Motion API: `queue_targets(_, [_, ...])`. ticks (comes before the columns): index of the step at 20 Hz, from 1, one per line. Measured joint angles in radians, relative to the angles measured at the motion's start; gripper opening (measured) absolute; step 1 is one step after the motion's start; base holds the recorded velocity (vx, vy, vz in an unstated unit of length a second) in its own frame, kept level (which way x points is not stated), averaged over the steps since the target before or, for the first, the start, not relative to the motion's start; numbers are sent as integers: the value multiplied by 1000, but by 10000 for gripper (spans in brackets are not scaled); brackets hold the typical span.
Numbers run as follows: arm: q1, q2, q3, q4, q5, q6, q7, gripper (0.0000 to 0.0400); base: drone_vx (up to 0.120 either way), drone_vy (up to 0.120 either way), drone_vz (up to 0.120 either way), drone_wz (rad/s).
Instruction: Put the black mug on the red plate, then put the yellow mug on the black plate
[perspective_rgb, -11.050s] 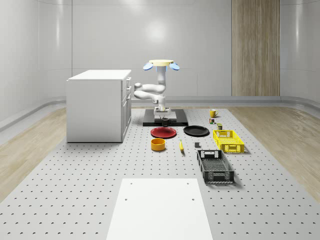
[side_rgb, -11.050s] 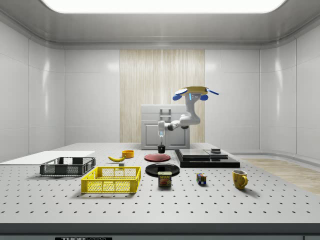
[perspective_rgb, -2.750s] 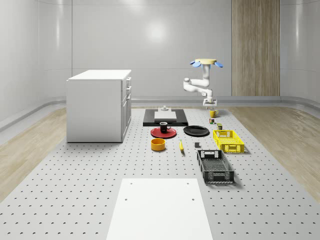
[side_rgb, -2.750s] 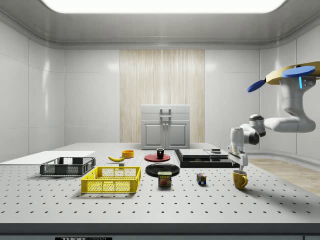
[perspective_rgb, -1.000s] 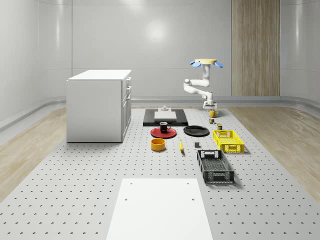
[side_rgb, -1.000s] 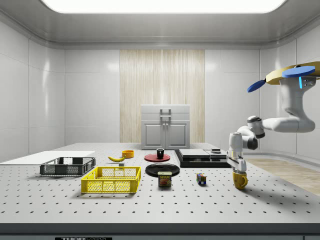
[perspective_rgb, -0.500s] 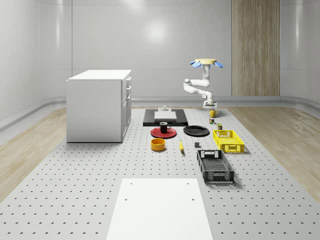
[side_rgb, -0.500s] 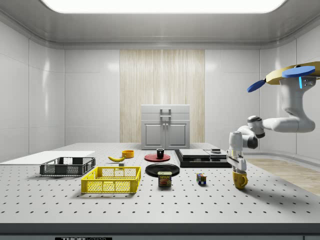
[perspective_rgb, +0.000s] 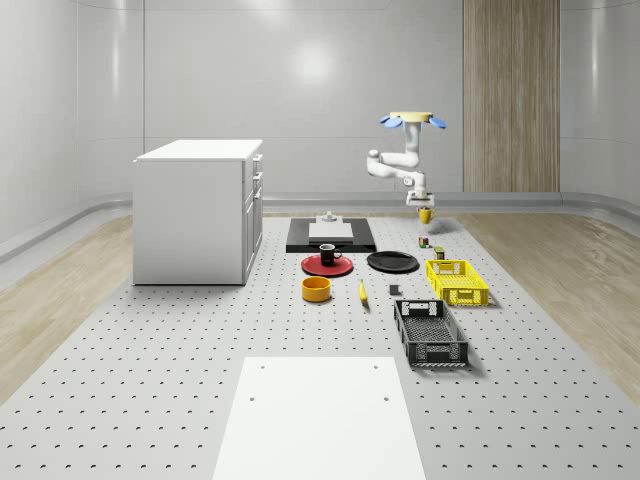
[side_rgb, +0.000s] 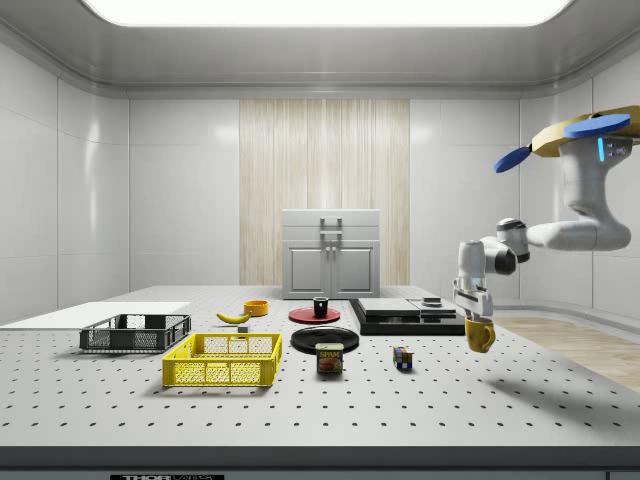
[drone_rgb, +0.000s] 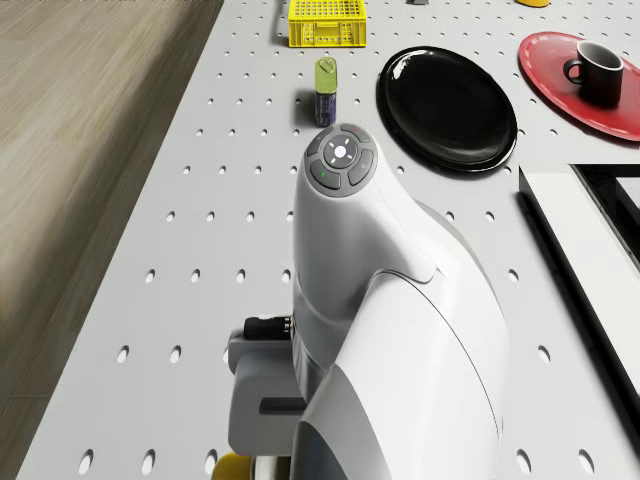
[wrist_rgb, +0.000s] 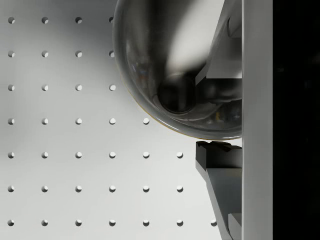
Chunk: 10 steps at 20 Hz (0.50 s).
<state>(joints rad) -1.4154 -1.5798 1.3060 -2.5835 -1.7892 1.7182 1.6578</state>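
The drone (side_rgb: 588, 132) hovers in the air above the perforated table (perspective_rgb: 150, 380), near the side view's right edge, with its white arm (side_rgb: 575, 233) reaching out and bending down toward the table. The gripper (side_rgb: 473, 317) points downward and pinches the rim of the yellow mug (side_rgb: 480, 335), which hangs clear of the table surface; in the whole-scene view the yellow mug (perspective_rgb: 425, 215) sits just under the arm's end, above and beyond the small multicoloured cube (perspective_rgb: 424, 241). In the wrist view the mug's (wrist_rgb: 170, 70) interior lies just ahead of the camera with one dark finger (wrist_rgb: 217, 155) against its rim. The black mug (perspective_rgb: 327, 254) stands upright on the red plate (perspective_rgb: 327, 266), and the black plate (perspective_rgb: 392, 262) lies bare just beside it, toward the whole-scene view's right. In the drone view the black plate (drone_rgb: 447, 108) lies ahead of the arm, with the red plate (drone_rgb: 580, 70) and black mug (drone_rgb: 598, 72) beside it, and a green-topped can (drone_rgb: 326, 90) stands near the plate's other side. Nearer the whole-scene camera lie a yellow bowl (perspective_rgb: 317, 289), a banana (perspective_rgb: 362, 291), a yellow basket (perspective_rgb: 457, 281) and a black basket (perspective_rgb: 430, 333), while a white cabinet (perspective_rgb: 198, 210) stands well apart at that view's left
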Motion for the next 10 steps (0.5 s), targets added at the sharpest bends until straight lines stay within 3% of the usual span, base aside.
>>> queue_targets(10, [2,-6,12,-4,13,-2,0,110,120,-120,16,0])
